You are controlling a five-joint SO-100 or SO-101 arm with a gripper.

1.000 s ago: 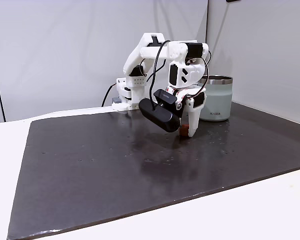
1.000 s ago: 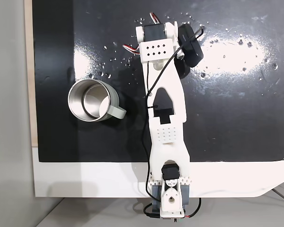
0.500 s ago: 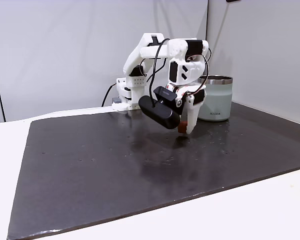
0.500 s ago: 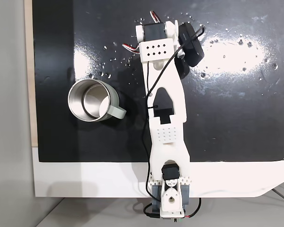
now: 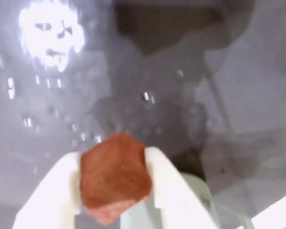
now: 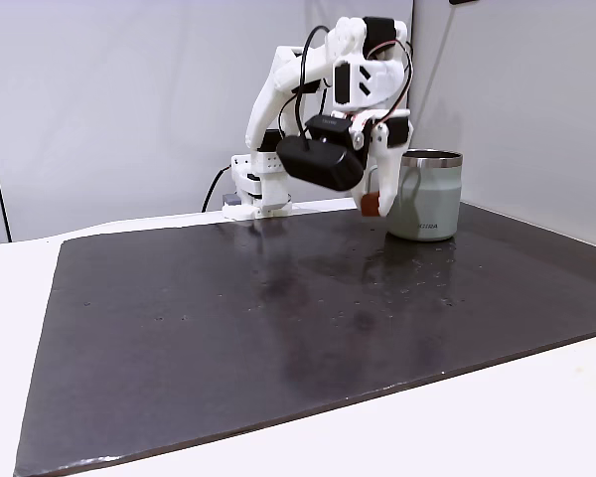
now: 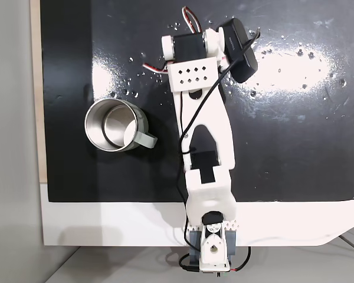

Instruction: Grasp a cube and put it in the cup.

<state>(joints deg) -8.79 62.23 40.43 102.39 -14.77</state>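
1. Since a second ago we see the arm has risen: the gripper (image 6: 375, 203) that hung just above the black mat (image 6: 278, 318) now sits high in the air in the side fixed view, beside the cup (image 6: 426, 195).
2. The gripper is clamped on the cube (image 5: 115, 176); in the wrist view the reddish-brown block sits between the two white fingers (image 5: 55, 191), and in the side fixed view the cube (image 6: 372, 205) hangs clear of the mat.
3. The cup (image 7: 115, 125) stands upright on the mat, its handle pointing toward the arm in the top fixed view, its steel mouth open and uncovered.
4. Between cube and cup rim we see only air; the black wrist camera (image 6: 318, 162) juts out on the side away from the cup.
5. The cup stands near the mat's left edge in the top fixed view.
6. The white table (image 7: 106, 224) borders the mat around the arm's base.
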